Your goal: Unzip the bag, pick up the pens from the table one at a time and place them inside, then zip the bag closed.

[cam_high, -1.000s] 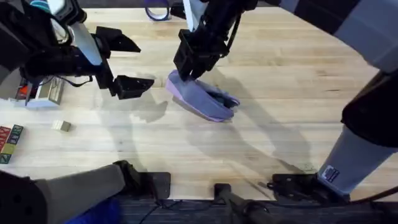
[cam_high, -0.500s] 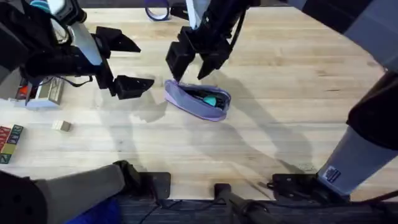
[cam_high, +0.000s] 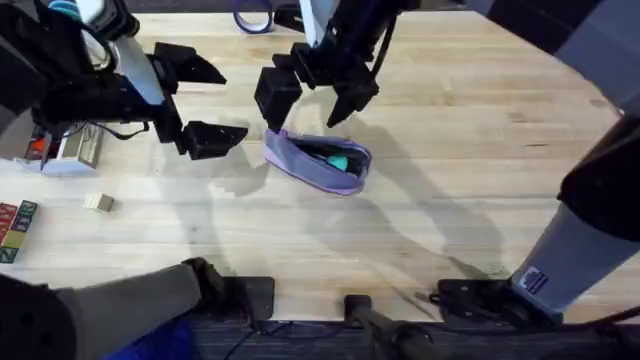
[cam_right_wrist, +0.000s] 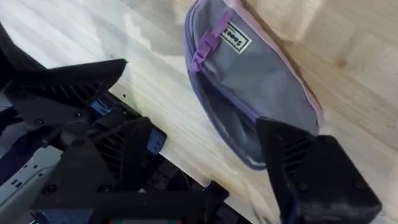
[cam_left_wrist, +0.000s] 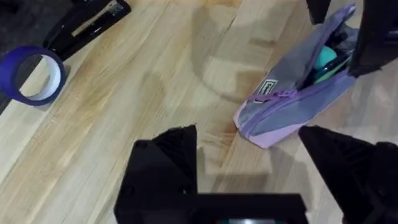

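The lavender and grey bag (cam_high: 310,166) lies on the table (cam_high: 450,190) near the middle, its zipper open. A green pen (cam_high: 339,160) shows inside the bag (cam_left_wrist: 283,102), its end (cam_left_wrist: 326,58) at the opening. My right gripper (cam_high: 308,103) hangs open just above the bag's far side, holding nothing. In the right wrist view the bag (cam_right_wrist: 267,81) and its purple zipper pull (cam_right_wrist: 208,40) lie between that gripper's (cam_right_wrist: 211,165) spread fingers. My left gripper (cam_high: 205,100) stands open to the bag's left, apart from it, and also shows in the left wrist view (cam_left_wrist: 255,171).
A blue tape roll (cam_left_wrist: 31,71) and a black stapler (cam_left_wrist: 87,25) lie beyond the left gripper. A white box (cam_high: 65,150), a small wooden block (cam_high: 97,202) and coloured blocks (cam_high: 15,228) sit at the table's left edge.
My right gripper let go of the bag, rose slightly and spread its fingers. The bag settled flat with its opening showing the green pen. The left arm has not moved.
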You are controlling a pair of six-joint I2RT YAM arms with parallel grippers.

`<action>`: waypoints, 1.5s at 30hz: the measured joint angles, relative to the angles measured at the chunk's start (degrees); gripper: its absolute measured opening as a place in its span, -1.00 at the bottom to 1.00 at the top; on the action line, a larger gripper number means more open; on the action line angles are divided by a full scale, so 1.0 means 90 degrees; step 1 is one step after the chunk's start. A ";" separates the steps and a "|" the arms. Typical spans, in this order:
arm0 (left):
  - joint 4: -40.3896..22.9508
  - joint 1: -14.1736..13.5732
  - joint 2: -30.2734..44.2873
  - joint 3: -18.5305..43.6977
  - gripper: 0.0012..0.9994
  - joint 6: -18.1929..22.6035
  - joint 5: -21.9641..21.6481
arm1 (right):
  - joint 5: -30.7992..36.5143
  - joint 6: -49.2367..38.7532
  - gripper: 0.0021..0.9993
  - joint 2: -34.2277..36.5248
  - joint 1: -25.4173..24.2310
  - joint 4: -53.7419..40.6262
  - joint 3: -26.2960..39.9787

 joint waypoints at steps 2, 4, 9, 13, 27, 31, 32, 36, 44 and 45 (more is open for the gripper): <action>0.0000 0.0000 0.0000 0.0000 0.99 0.0000 0.0000 | 0.0000 0.0000 0.99 0.0000 0.0000 0.0000 0.0000; 0.0000 0.0000 0.0000 0.0000 0.99 0.0000 -0.0002 | 0.0000 0.0000 0.99 0.0000 0.0000 0.0000 0.0000; 0.0000 0.0000 0.0000 0.0000 0.99 0.0000 -0.0002 | -0.0001 0.0000 0.99 0.0000 0.0000 0.0000 0.0000; 0.0000 0.0000 0.0000 0.0002 0.99 0.0000 0.0001 | 0.0000 0.0000 0.99 0.0000 0.0000 0.0015 0.0000; 0.0000 0.0000 0.0000 0.0000 0.99 0.0000 -0.0001 | -0.0002 0.1714 0.99 0.0000 0.0000 0.1296 0.0000; 0.0000 0.0000 0.0000 0.0002 0.99 0.0000 -0.0001 | 0.0090 0.2518 0.99 0.0000 0.0000 0.1410 0.0000; 0.0000 0.0000 0.0000 0.0000 0.99 0.0000 -0.0002 | 0.0172 0.2753 0.99 0.0000 0.0000 0.1359 0.0000; 0.0000 0.0000 0.0000 0.0002 0.99 0.0000 0.0000 | 0.0487 0.3641 0.99 0.0000 0.0000 0.1128 0.0000; 0.0001 0.0000 0.0000 0.0002 0.99 0.0000 -0.0001 | 0.0903 0.4460 0.99 0.0000 0.0000 0.1135 0.0000; 0.0001 0.0000 0.0000 0.0000 0.99 0.0000 -0.0002 | 0.0962 0.4501 0.99 0.0002 0.0000 0.1145 0.0000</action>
